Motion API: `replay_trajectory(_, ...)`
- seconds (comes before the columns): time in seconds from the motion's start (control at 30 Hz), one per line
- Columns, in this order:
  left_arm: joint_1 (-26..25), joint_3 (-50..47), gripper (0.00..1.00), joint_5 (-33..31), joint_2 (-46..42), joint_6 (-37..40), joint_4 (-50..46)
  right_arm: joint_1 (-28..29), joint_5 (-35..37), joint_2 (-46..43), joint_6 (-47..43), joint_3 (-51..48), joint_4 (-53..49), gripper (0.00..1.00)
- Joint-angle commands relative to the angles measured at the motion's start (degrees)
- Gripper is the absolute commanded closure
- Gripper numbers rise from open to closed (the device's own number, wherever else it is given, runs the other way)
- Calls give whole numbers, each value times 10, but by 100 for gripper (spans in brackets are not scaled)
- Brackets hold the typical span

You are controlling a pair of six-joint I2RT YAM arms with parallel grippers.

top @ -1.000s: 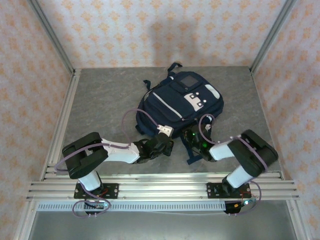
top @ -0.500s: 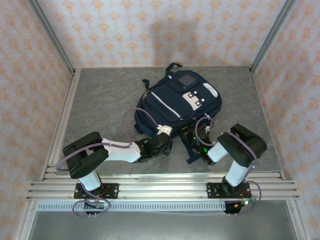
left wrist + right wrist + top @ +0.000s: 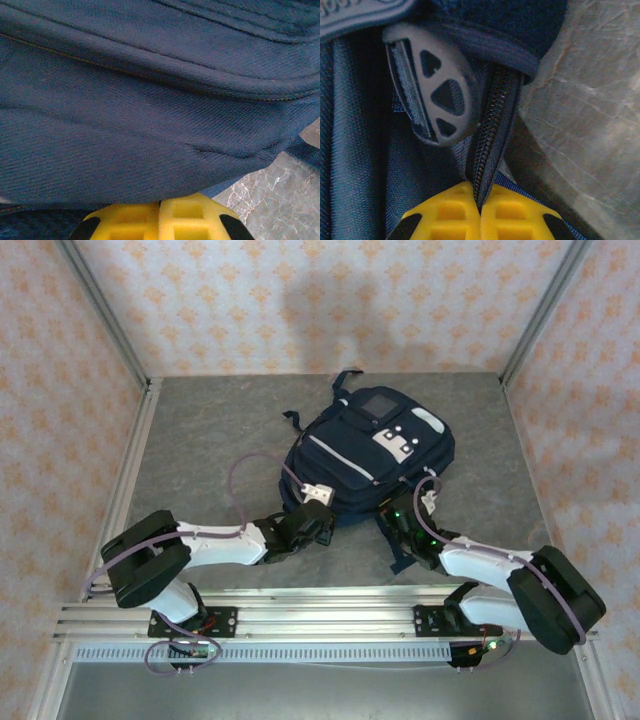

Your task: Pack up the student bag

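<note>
Bag point(image 3: 365, 450) slightly rt; open table point(image 3: 200, 440) around

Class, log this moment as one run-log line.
left gripper: shut, against student bag fabric | right gripper: shut on strap

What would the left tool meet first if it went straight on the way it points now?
The student bag. Its navy fabric lies directly ahead of the left tool, hanging right over the closed yellow tips. It looks like contact or nearly so, though the wrist view does not make the exact gap clear.
</note>
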Motion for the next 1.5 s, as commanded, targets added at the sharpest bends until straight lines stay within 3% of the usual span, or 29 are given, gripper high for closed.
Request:
replay_trajectory(0.0,21,-22,100,-59,-19,8,-45,-8,91,-11,-26,12,-64,100)
replay_trajectory(0.4,46,-65,100,-49,-48,11,-33,-23,74,-5,-61,16,-79,100)
replay_trajectory(0.63,36,-49,100,-16,-33,30,-42,-104,-42,55,-160,76,-122,100)
replay_trajectory(0.8,9,-26,100,-3,0,30,-31,-118,-95,115,-244,164,-172,99)
replay_trajectory(0.9,-13,5,100,-2,31,34,-31,-118,-82,131,-259,205,-205,86)
replay_trajectory(0.97,-22,28,100,6,56,34,-31,-118,-70,128,-264,223,-227,68)
replay_trajectory(1.07,-28,49,100,16,80,27,-23,-118,-50,101,-260,238,-272,52)
replay_trajectory(1.3,-29,52,100,31,83,22,-1,-116,-57,-31,-201,192,-317,46)
replay_trajectory(1.47,-30,50,100,44,74,18,13,-94,-103,-89,-82,123,-250,42)
